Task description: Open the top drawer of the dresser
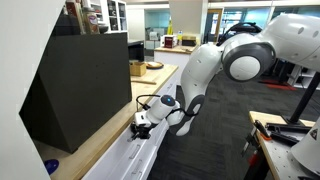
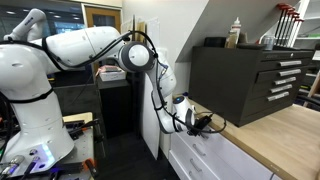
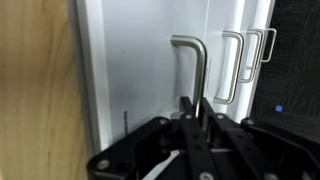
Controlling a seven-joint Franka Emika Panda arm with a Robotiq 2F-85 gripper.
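Note:
The dresser (image 1: 120, 158) is a long white cabinet with a light wood countertop (image 2: 285, 135), seen in both exterior views. My gripper (image 1: 143, 124) hangs just below the countertop edge at the top drawer (image 3: 140, 70), also seen in an exterior view (image 2: 200, 124). In the wrist view the top drawer's silver bar handle (image 3: 195, 60) runs down between my two black fingers (image 3: 192, 108). The fingers are closed on the bar. The drawer front looks flush with the dresser. The handles of lower drawers (image 3: 235, 65) show beside it.
A big black chest with drawers stands on the countertop right above the gripper, also in an exterior view (image 2: 250, 80). A blue object (image 1: 52, 166) lies on the countertop. A table with tools (image 1: 285, 140) stands across the aisle.

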